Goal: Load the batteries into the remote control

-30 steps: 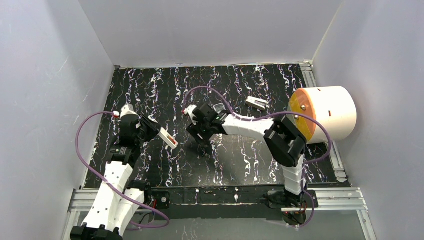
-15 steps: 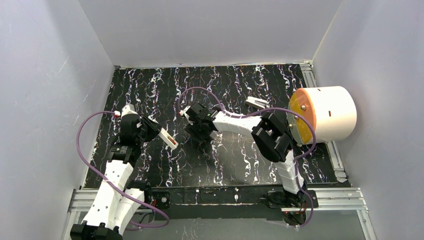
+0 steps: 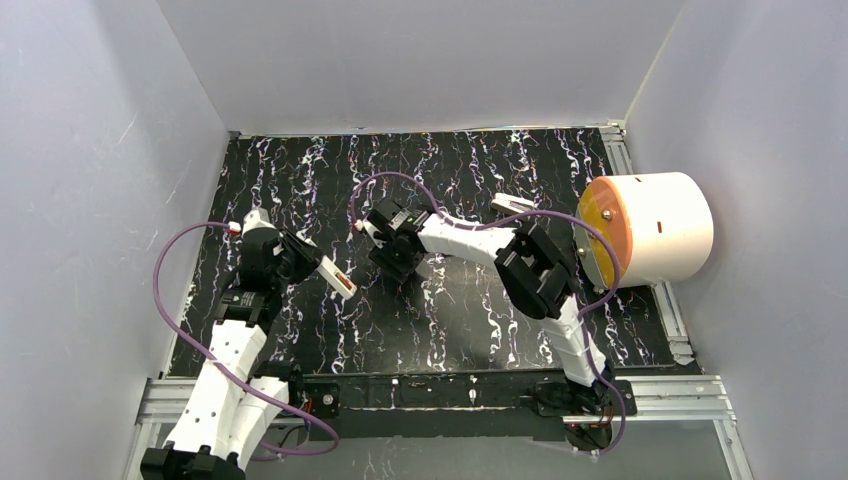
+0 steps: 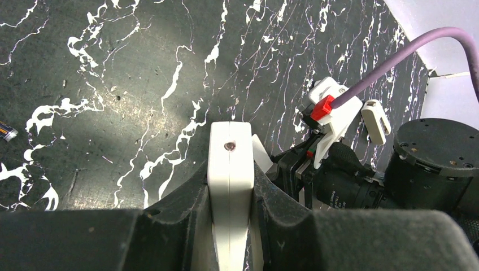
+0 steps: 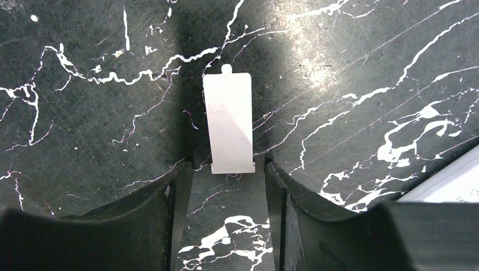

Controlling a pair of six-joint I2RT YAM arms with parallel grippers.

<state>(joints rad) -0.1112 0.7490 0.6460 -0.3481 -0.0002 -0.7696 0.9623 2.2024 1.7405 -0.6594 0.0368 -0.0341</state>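
The surface (image 3: pixel 470 310) is dark and streaked with white veins, so small dark things are easy to lose on it. The left claw (image 3: pixel 303 257) is pinching the remote (image 4: pixel 230 155) edge-up, clear of the surface; a slack pinch or a push from the other arm could twist it or drop it. The right claw (image 5: pixel 226 179) hangs spread, low over a flat white cover (image 5: pixel 229 121); the cover's near end is about level with the jaw tips, the rest ahead of them. It is thin and lies flush, so if the jaws come together here it could slide away or be pressed down instead of lifted. 1 battery (image 4: pixel 5 133) shows at the edge of the left wrist view, lying on the surface well apart from both claws; it is round and tiny and may roll at a nudge. Whether any battery sits in the remote already I cannot tell.
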